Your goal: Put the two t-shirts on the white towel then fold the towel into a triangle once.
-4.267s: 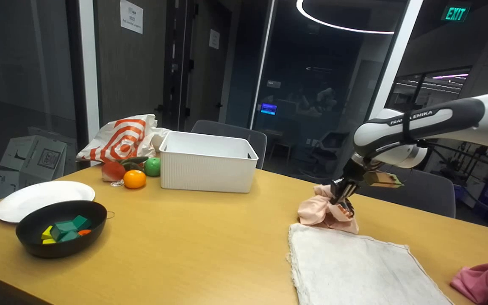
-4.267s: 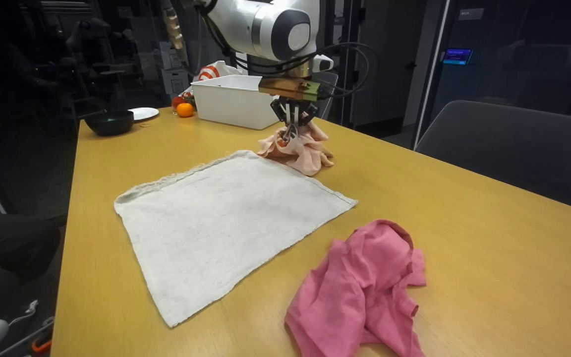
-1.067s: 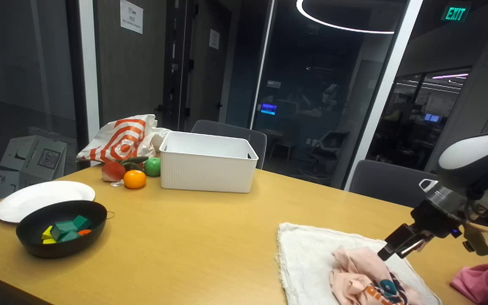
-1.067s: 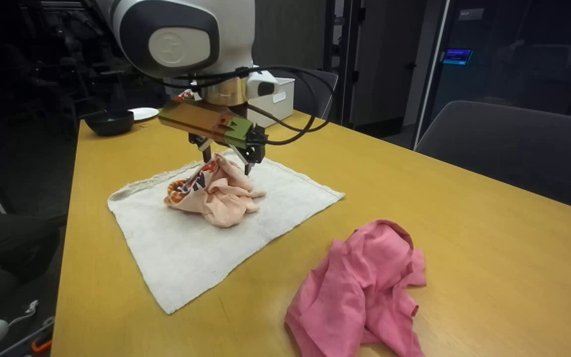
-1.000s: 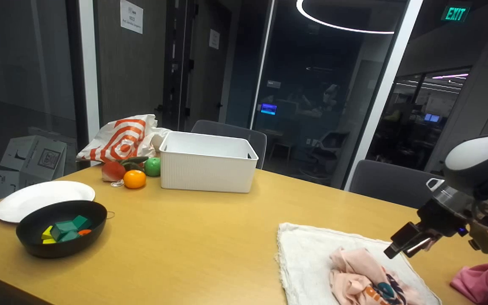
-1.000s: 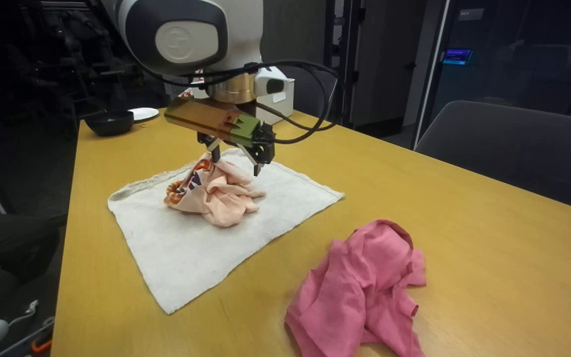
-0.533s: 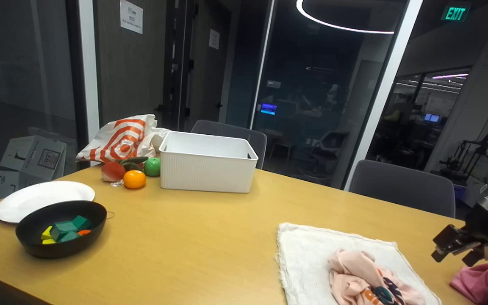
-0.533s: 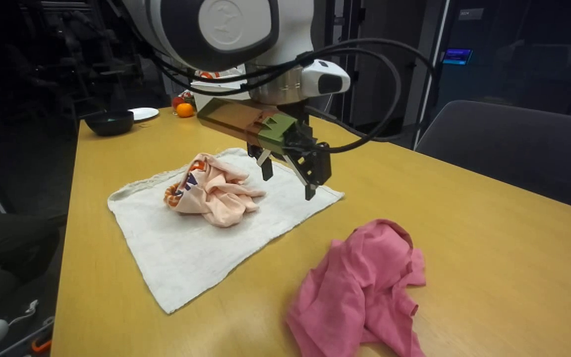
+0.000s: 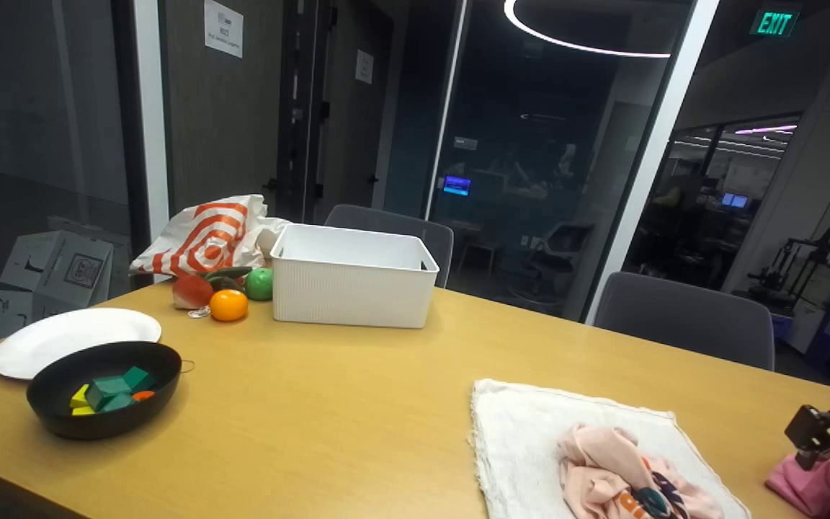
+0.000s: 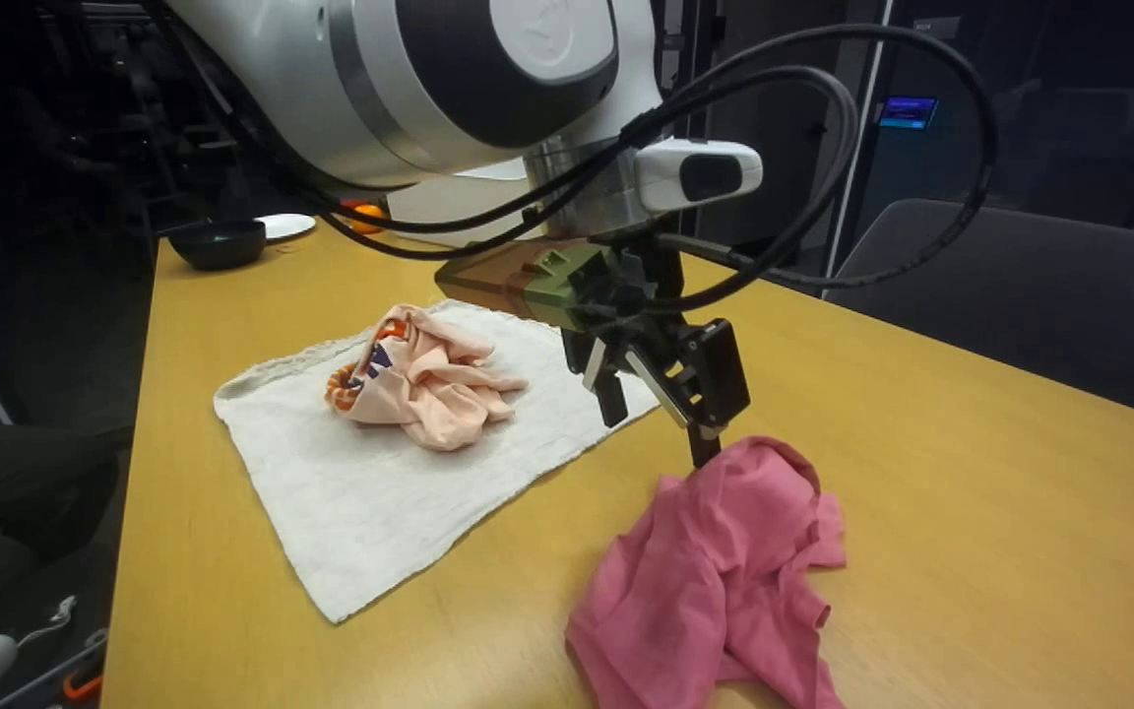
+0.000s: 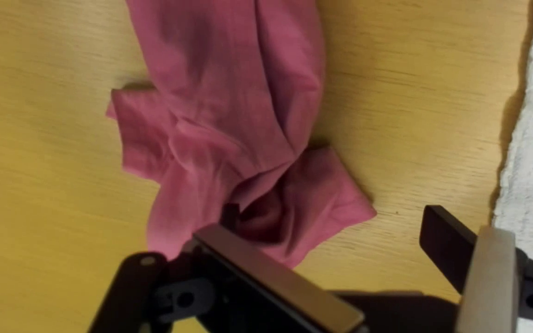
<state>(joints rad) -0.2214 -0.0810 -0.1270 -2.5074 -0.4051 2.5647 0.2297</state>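
Tabletop (image 11: 414, 83) pink shirt's (image 11: 229, 101) hollow (image 11: 261, 222) shows in wrist view.

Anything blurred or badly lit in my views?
Wrist view: the black two-fingered gripper looks soft, the crumpled deep-pink fabric t-shirt has a deeply shadowed fold; both exterior views: tan wooden table well lit, glass walls behind dark.

This looks like an office meeting room to me: a long wooden-topped table (image 9: 364, 396) with dark grey chairs (image 9: 685, 321) along one side, tall glass walls (image 9: 512, 108), and dark doors (image 9: 220, 144) bearing paper signs (image 9: 224, 29). A small blue display (image 9: 457, 185) glows across the table, a green EXIT sign (image 9: 774, 23) shines high up, and farther off a lit computer screen (image 9: 734, 200) shows through the glass.
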